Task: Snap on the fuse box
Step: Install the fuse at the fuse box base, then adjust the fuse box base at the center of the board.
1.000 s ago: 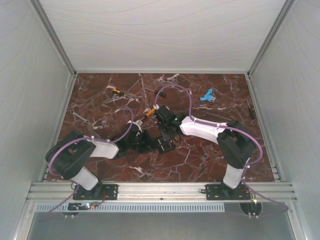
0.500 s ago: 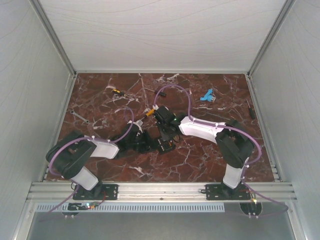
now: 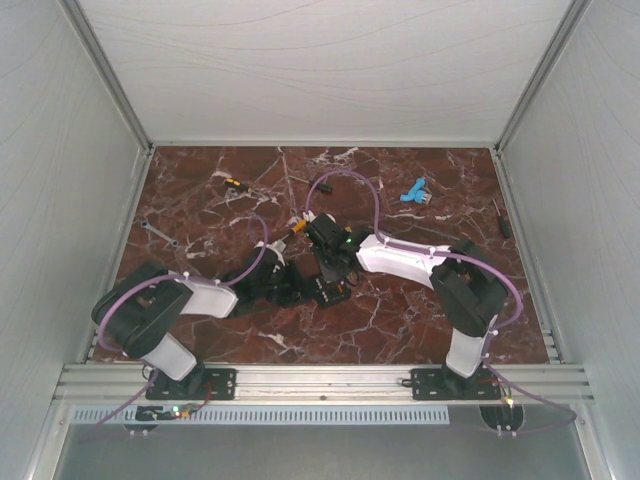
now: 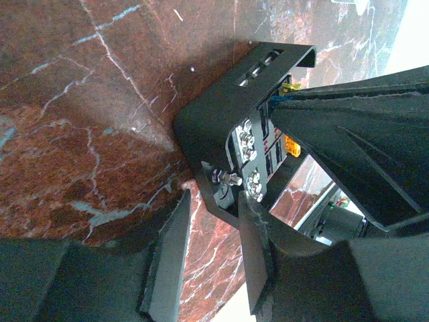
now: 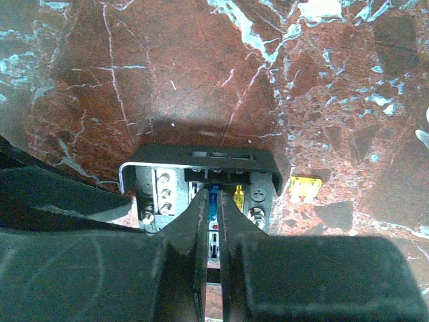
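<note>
Left tool [image 4: 216, 201] is clamped on the near corner of the fuse box [image 4: 221, 114], with one finger on each side of the black wall. Its own wrist view crops both fingers at the bottom edge, so only their front parts show. The box sits on the red marbled tabletop [image 3: 420, 200], about midway between the two arms and toward the near side. From above it is mostly in view between the two grippers.

The right tool [image 5: 211, 194] is clenched, its fingers pressed together with only a thin slit between them. Their tips reach down into the open top of the box at a blue fuse [image 5: 213, 196], next to a yellow fuse [image 5: 237, 197]. Whether the blue fuse is pinched or only touched cannot be told, because the fingers cover the middle rows. The near half of the box is also lost behind them.

A row of silver screw terminals [image 4: 249, 141] shows along one side of the box. A loose yellow fuse [image 5: 305, 187] lies on the tabletop just beside the box.
</note>
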